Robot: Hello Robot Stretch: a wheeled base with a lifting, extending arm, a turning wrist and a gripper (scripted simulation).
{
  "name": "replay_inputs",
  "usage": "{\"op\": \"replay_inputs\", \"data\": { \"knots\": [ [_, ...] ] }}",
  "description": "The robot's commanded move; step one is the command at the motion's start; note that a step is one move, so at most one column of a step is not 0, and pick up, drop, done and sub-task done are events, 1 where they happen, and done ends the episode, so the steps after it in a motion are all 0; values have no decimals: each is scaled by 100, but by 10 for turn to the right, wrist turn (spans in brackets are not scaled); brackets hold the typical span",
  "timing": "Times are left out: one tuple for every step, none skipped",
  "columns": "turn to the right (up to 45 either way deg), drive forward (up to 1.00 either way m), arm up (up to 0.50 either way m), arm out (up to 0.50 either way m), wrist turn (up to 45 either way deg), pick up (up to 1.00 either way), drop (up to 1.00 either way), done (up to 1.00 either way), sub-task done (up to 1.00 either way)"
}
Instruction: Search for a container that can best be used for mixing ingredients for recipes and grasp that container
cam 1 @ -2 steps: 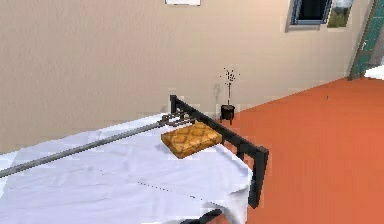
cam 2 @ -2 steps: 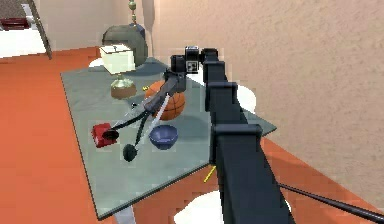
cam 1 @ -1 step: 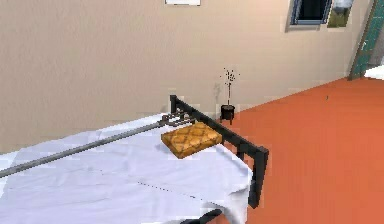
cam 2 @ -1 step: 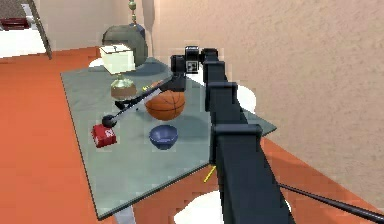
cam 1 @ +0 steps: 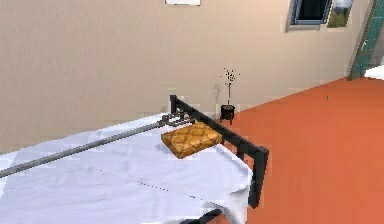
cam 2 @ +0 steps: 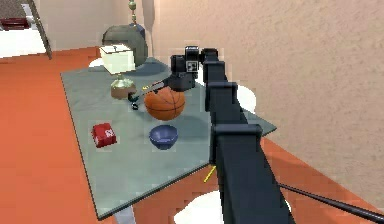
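Ahead in the forward view, facing a white-sheeted bed (cam 1: 120,172). In the arm side view, looking across a grey table (cam 2: 110,165), holding the dark arm (cam 2: 235,140) out over it. Seeing a basketball (cam 2: 166,104) by the claw (cam 2: 150,87); failing to tell whether the claw is gripping anything. Spotting the blue bowl (cam 2: 163,137) sitting on the table, just nearer than the basketball.

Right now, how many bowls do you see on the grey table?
1. A blue bowl stands near the table's middle, just below the basketball in the arm side view, right of the red box. The arm may hide others.
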Motion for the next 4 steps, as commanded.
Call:
{"op": "replay_inputs", "data": {
  "knots": [
    [0, 0, 0, 0, 150, 0, 0, 0, 0],
    [0, 0, -24, 0, 0, 0, 0, 0, 0],
    [0, 0, 0, 0, 0, 100, 0, 0, 0],
    [0, 0, 10, 0, 0, 0, 0, 0, 0]
  ]
}}
